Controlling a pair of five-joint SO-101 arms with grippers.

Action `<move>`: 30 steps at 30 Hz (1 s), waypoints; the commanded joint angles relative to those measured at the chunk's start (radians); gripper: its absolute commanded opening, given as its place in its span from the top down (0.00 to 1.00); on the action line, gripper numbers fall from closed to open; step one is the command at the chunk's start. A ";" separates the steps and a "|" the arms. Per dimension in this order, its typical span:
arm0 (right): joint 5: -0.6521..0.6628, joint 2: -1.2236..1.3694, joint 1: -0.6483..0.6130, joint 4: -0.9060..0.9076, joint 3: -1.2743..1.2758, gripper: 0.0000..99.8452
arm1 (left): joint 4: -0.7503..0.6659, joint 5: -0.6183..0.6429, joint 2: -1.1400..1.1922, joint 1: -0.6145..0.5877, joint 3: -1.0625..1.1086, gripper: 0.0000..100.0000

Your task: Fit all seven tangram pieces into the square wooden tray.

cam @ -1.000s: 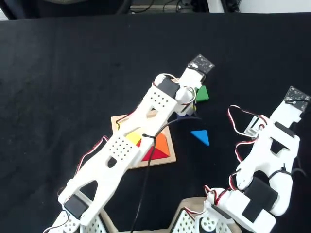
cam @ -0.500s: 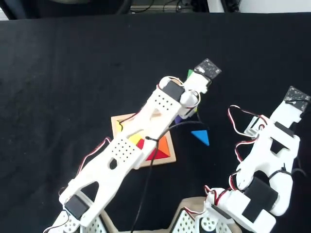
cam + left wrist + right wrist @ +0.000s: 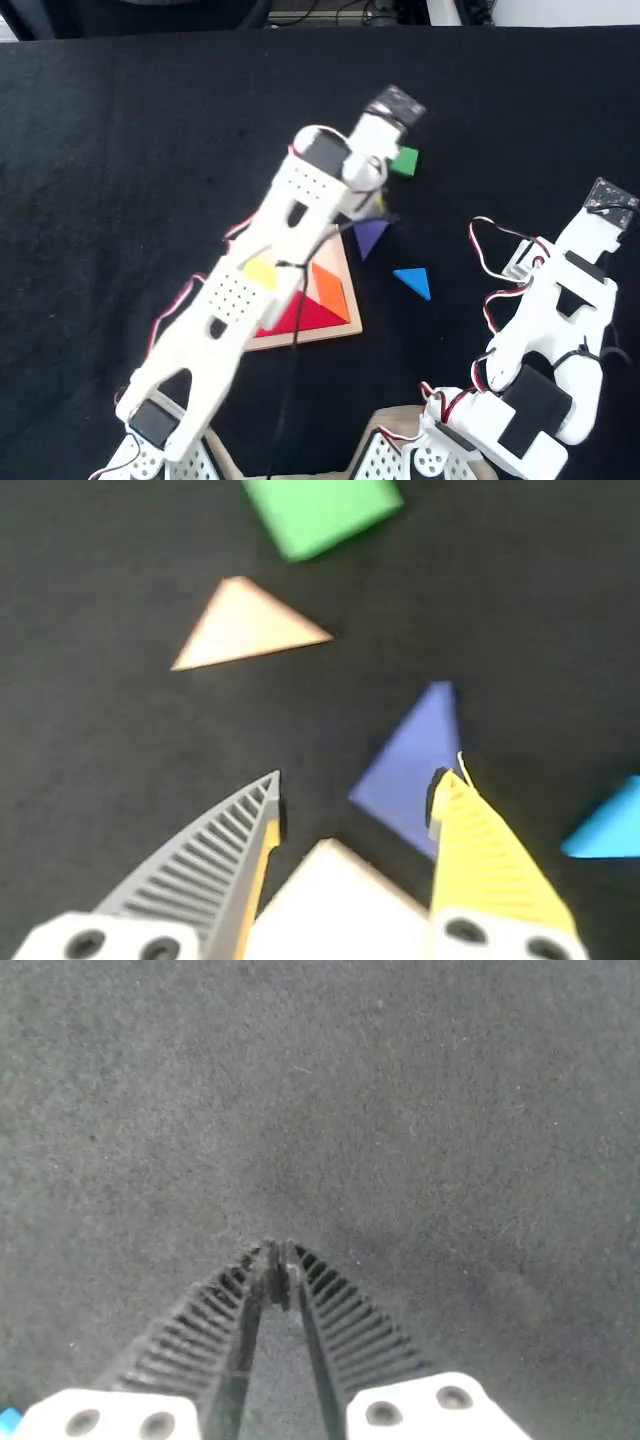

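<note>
Probably light, stiff and slick, this flat purple wooden triangle: pinch across opposite edges with the spread left claw; leave the closed, empty right claw parked.

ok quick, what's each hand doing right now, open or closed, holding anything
left hand: open, holding nothing
right hand: closed, holding nothing
</note>
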 commanded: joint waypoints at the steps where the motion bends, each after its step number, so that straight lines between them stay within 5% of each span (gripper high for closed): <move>1: 0.008 -0.004 -0.012 -0.018 -0.005 0.99 | 0.014 0.049 -0.057 -0.051 -0.035 0.75; 30: 0.008 -0.004 -0.015 -0.018 -0.007 0.99 | 0.011 0.114 0.080 0.079 -0.042 0.75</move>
